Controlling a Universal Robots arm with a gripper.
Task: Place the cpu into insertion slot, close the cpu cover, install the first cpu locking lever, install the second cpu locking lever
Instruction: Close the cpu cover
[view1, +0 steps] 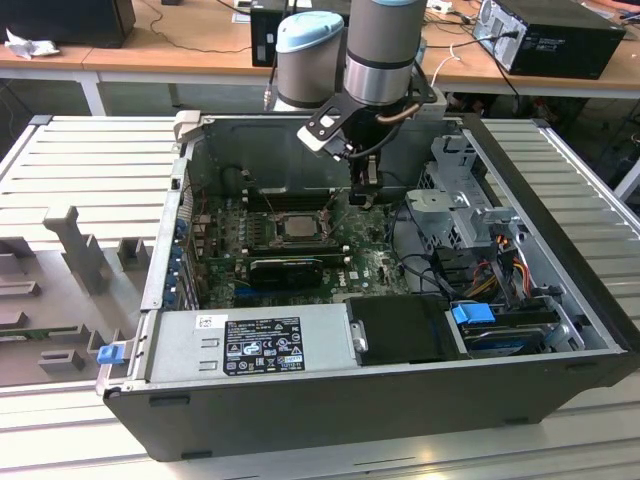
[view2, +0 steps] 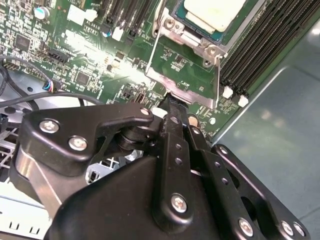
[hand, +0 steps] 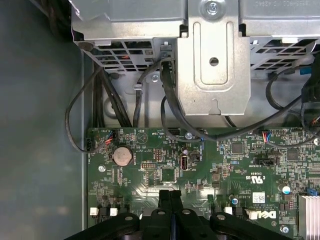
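Note:
The cpu (view1: 297, 226) is a beige-grey square lying in the insertion slot (view1: 274, 238) on the green motherboard inside the open computer case. In the second wrist view the cpu (view2: 215, 12) sits uncovered beside the silver cpu cover (view2: 186, 37), which stands open. A thin wire lever (view2: 156, 30) runs along the socket's edge. My gripper (view1: 366, 192) hangs over the board to the exterior view's right of the socket, apart from it. In both wrist views its black fingers (hand: 170, 194) are pressed together with nothing between them, their tip (view2: 170, 102) just short of the cover's edge in the second.
Black memory slots (view2: 260, 45) flank the socket. A metal drive cage (hand: 212, 55) with black cables (hand: 165, 100) stands beside the board. The power supply (view1: 260, 345) and case walls (view1: 540, 200) bound the space. Grey fixtures (view1: 80, 250) lie outside the case.

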